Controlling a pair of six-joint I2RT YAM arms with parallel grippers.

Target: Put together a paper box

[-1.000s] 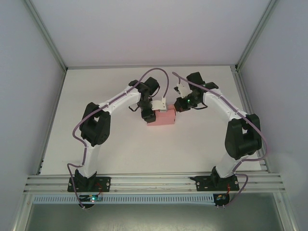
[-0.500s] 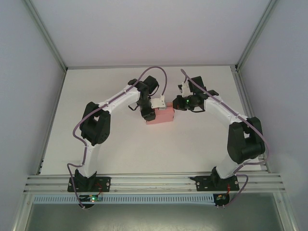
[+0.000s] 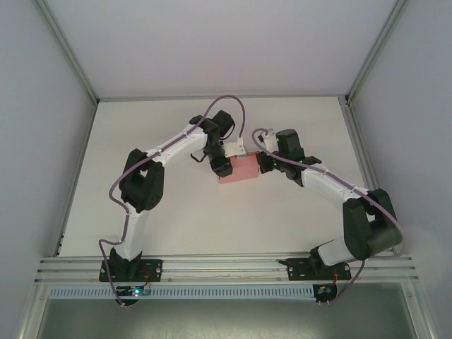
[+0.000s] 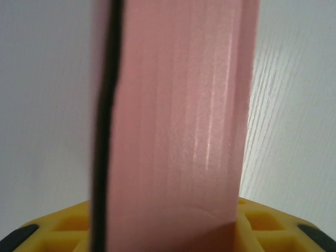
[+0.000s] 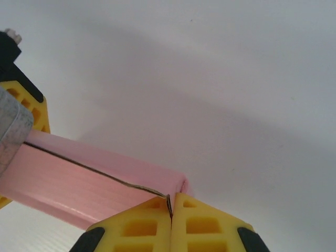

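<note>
On the table [image 3: 212, 212], near its middle and a little toward the far edge: the paper box [image 3: 241, 171]. At the box's left end, touching it: the left gripper [image 3: 223, 167]. At the box's right end, touching it: the right gripper [image 3: 263, 164]. Seen from the right wrist: a thin edge of the box caught between that gripper's closed fingers [image 5: 142, 226] at the near side, the box running away to the left, the left gripper at its far end with one finger above the box and one below. Seen from the left wrist: the box up the middle between the finger pads, table on either side
</note>
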